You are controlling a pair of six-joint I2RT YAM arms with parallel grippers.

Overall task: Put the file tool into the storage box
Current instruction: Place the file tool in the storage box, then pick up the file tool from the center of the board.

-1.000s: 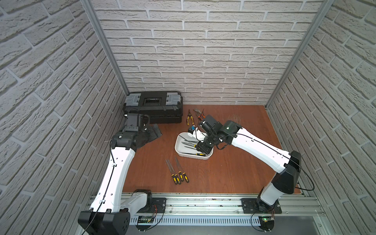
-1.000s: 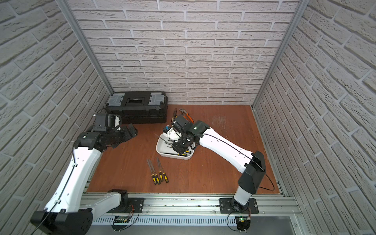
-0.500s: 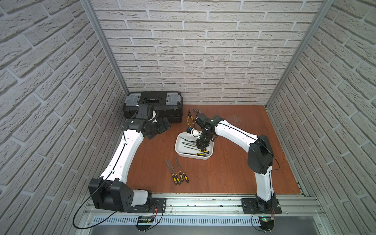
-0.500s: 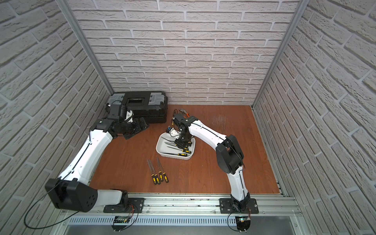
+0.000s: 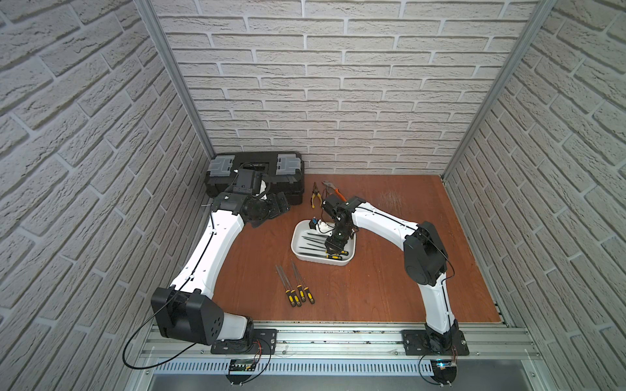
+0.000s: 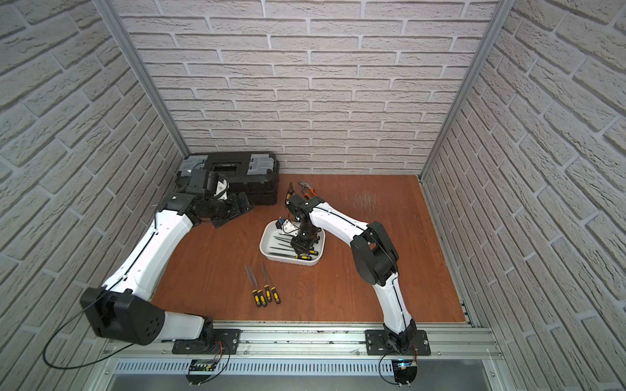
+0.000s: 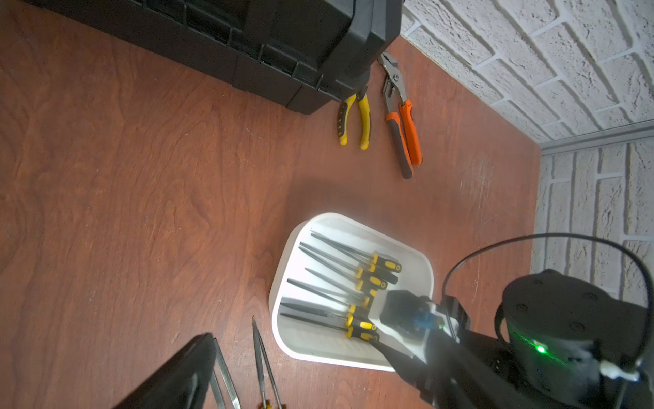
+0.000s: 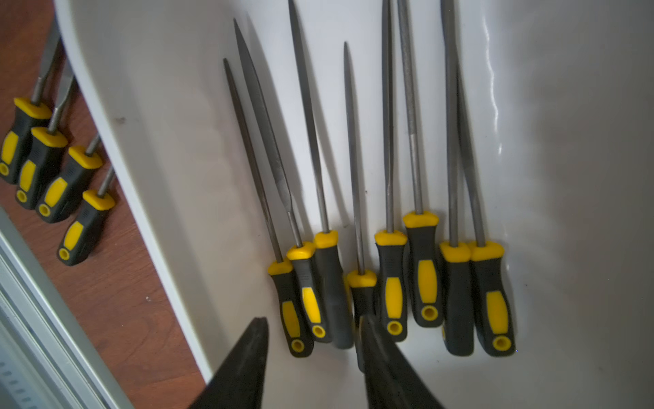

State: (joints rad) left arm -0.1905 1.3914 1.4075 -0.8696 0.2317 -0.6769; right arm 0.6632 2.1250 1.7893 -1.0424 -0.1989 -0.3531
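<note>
The white storage box (image 5: 293, 242) (image 6: 262, 242) sits mid-table and holds several file tools with black and yellow handles (image 8: 393, 283) (image 7: 371, 279). My right gripper (image 8: 313, 320) (image 5: 333, 250) (image 6: 303, 248) hangs low inside the box over the handle ends. It is open, its jaws apart and gripping nothing. One handle is partly hidden behind a fingertip (image 8: 375, 340). Several more files (image 5: 298, 287) (image 6: 264, 291) (image 8: 53, 170) lie on the table in front of the box. My left gripper (image 5: 276, 210) (image 6: 238, 210) is open and empty beside the black toolbox.
The black toolbox (image 5: 257, 176) (image 7: 283, 42) stands in the back left corner. Yellow-handled pliers (image 5: 316, 198) (image 7: 354, 120) and orange-handled pliers (image 5: 333, 191) (image 7: 403, 131) lie behind the box. Brick walls close three sides, and a metal rail (image 5: 338, 338) runs along the front.
My right gripper was shut and has opened over the box. Both arms have shifted, the left one back toward the toolbox.
</note>
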